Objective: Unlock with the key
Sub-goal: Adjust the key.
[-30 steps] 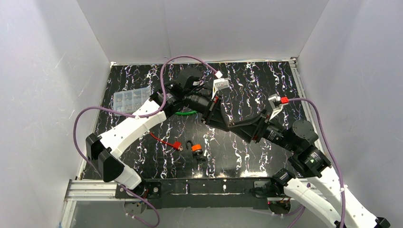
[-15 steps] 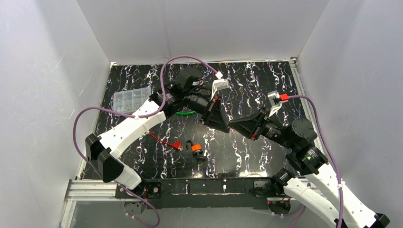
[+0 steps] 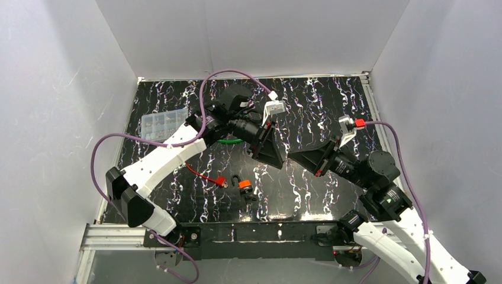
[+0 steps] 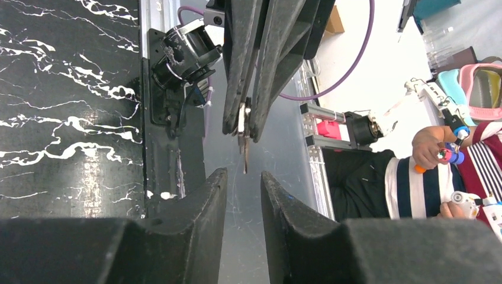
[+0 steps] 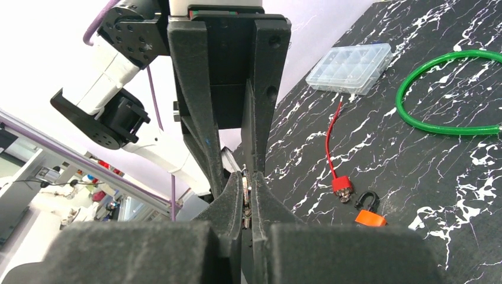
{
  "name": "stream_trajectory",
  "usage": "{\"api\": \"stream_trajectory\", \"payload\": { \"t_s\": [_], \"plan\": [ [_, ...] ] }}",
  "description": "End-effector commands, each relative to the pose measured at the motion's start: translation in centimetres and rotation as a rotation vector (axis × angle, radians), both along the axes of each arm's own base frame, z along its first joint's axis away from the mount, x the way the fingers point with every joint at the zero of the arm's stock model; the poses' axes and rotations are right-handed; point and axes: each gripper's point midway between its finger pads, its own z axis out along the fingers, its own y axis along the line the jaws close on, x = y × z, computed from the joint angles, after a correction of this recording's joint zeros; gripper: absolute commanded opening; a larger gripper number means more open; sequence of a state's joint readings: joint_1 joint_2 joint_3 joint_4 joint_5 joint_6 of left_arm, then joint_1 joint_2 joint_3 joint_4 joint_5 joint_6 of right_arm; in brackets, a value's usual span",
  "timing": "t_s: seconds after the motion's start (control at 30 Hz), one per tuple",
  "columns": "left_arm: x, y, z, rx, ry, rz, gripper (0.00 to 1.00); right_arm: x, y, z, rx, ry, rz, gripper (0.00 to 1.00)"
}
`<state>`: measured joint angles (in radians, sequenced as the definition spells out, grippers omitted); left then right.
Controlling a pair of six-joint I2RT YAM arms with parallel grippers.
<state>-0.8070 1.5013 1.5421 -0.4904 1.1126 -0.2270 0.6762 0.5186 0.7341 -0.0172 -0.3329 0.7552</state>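
1. Orange padlock (image 3: 245, 187) lies near-centre, just beside a red plug (image 3: 220, 181).
2. Right gripper (image 5: 245, 177) clamps the key (image 4: 243, 118) in mid-air.
3. Left gripper (image 4: 243, 177), fingers apart, faces the key's tip.
4. Green hose (image 5: 450, 129) and clear box (image 5: 352, 68) lie far-left.

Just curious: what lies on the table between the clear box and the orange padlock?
A thin red cable, its red plug beside the orange padlock; right wrist view shows it.

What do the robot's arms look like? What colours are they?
The left arm and the right arm both have smooth white shells joined by round black joints. A purple cable loops along each one. At the ends, the fingers are black, flat and wedge-shaped, with a dull, slightly rough surface.
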Motion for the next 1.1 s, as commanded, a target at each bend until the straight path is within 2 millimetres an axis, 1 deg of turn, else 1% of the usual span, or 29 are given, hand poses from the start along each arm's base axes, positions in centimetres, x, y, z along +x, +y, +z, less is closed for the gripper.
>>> {"api": "stream_trajectory", "payload": {
  "t_s": [0.0,0.1,0.23,0.37,0.5,0.57,0.63,0.7,0.73,0.77,0.87,0.93,1.07],
  "plan": [
    [-1.4,1.1,1.9,-0.041,-0.020,-0.047,0.25,-0.1,-0.3,1.2,0.024,-0.036,-0.011,0.01],
    [-1.3,0.9,2.0,-0.046,-0.020,-0.051,0.27,-0.1,-0.1,1.1,0.021,-0.031,-0.001,0.01],
    [-1.3,0.6,2.5,-0.069,-0.011,-0.061,0.26,0.0,0.1,1.2,0.025,-0.035,0.004,0.01],
    [-1.3,0.4,2.6,-0.076,0.003,-0.072,0.33,0.1,0.3,1.3,0.030,-0.040,0.010,0.01],
    [-1.1,0.3,2.6,-0.080,-0.007,-0.068,0.31,0.2,0.4,1.5,0.030,-0.041,0.015,0.01],
    [-1.0,0.2,2.6,-0.081,-0.009,-0.065,0.27,0.2,0.4,1.6,0.031,-0.044,0.015,0.01],
    [-1.0,0.2,2.7,-0.085,-0.012,-0.066,0.20,0.2,0.5,1.6,0.030,-0.045,0.015,0.01],
    [-1.0,0.2,2.7,-0.089,-0.025,-0.061,0.09,0.3,0.5,1.6,0.030,-0.046,0.013,0.01],
    [-0.9,0.2,2.7,-0.090,-0.033,-0.057,0.07,0.3,0.4,1.6,0.031,-0.046,0.011,0.01],
    [-0.8,0.2,2.7,-0.090,-0.036,-0.054,0.06,0.3,0.4,1.6,0.030,-0.045,0.009,0.01],
    [-0.7,0.0,2.7,-0.083,-0.026,-0.050,0.10,0.4,0.3,1.6,0.032,-0.046,-0.001,0.01],
    [-0.6,0.0,2.6,-0.082,-0.030,-0.044,0.10,0.4,0.3,1.6,0.035,-0.049,0.000,0.01],
    [-0.4,-0.2,2.7,-0.085,-0.040,-0.040,0.02,0.3,0.3,1.6,0.034,-0.049,0.003,0.01]
  ]
}}
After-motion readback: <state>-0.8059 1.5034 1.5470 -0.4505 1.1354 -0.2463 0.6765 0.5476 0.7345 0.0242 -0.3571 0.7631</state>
